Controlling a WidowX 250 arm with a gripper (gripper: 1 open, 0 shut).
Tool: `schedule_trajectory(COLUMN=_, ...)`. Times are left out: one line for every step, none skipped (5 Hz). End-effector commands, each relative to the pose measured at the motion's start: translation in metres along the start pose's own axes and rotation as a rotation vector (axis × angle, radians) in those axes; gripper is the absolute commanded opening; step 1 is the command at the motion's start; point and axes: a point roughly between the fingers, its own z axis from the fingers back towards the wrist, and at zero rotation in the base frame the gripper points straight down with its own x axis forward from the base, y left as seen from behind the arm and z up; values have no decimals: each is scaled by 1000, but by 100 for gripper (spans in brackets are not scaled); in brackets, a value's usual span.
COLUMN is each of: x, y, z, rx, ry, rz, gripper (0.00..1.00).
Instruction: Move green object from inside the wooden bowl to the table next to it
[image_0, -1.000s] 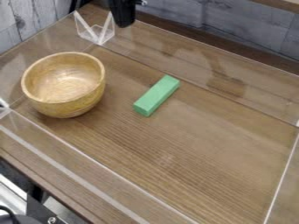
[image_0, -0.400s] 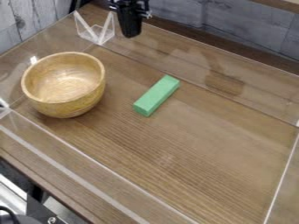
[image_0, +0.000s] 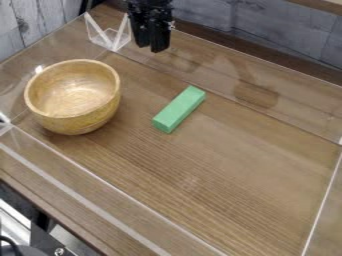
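Change: the gripper (image_0: 151, 42) is sitting lower in the camera view than it was a second ago, coming down from the top edge toward the far end of the tabletop (image_0: 227, 170); nothing else is shifting.
Jaws: in this view the dark fingers are hanging as two prongs with a slim gap showing between them, so they are reading as released and grasping nothing, where a moment ago they were looking like one narrow closed tip.
Green object: the green object (image_0: 178, 108) is lying flat on the tabletop, just beside the wooden bowl (image_0: 74, 95) on its right in the picture, apart from the bowl's wall and not touching it; its place is matching the earlier pictures.
Bowl: the wooden bowl is standing upright near the left acrylic wall, and its pale inside is showing bare, with nothing in it.
Meaning for the task: judging from how things lie, the block is already resting where the task wants it, out of the bowl and next to it, so the arm is seeming to move without any load and little is looking left to do.
Look of the block: it is showing as a plain bright-green bar with crisp edges, long side running diagonally from lower left to upper right, top face lighter than its side faces.
Gap to gripper: the gripper is hanging well apart from the block, behind it.
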Motion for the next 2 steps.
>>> schedule_trajectory(x=-1, y=1, z=11, rx=12, ry=-48, rz=41, gripper=100)
schedule_trajectory(x=-5, y=-1, z=7, rx=-9, ry=-63, rz=83, gripper=100)
